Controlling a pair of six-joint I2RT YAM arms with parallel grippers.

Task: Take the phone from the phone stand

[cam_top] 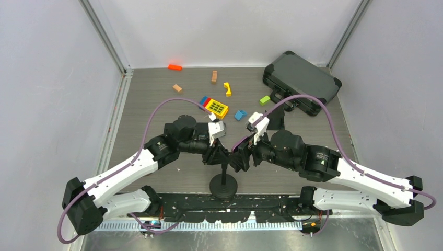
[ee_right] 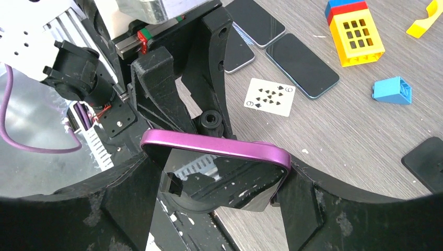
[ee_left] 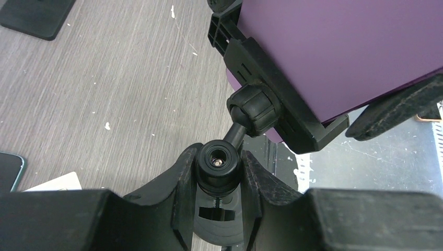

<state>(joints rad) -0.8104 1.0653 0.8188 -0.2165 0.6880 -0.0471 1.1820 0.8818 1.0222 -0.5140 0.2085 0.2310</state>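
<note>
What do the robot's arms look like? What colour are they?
Both are white with chunky black joints: the left arm and the right arm. A purple cable loops along each. The left gripper and right gripper have black fingers.

A black hard plastic case [cam_top: 302, 82] lies far right on the grey wood-grain bench [cam_top: 156, 99]. A white spades playing card [ee_right: 269, 97] lies near a yellow gridded toy block [ee_right: 358, 35].

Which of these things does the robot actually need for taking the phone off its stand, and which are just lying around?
Part of the job:
- phone, gripped by the right gripper
- stand, clamped by the left gripper

Just lying about:
- toy blocks
- playing card
- spare phones
- black case
</note>
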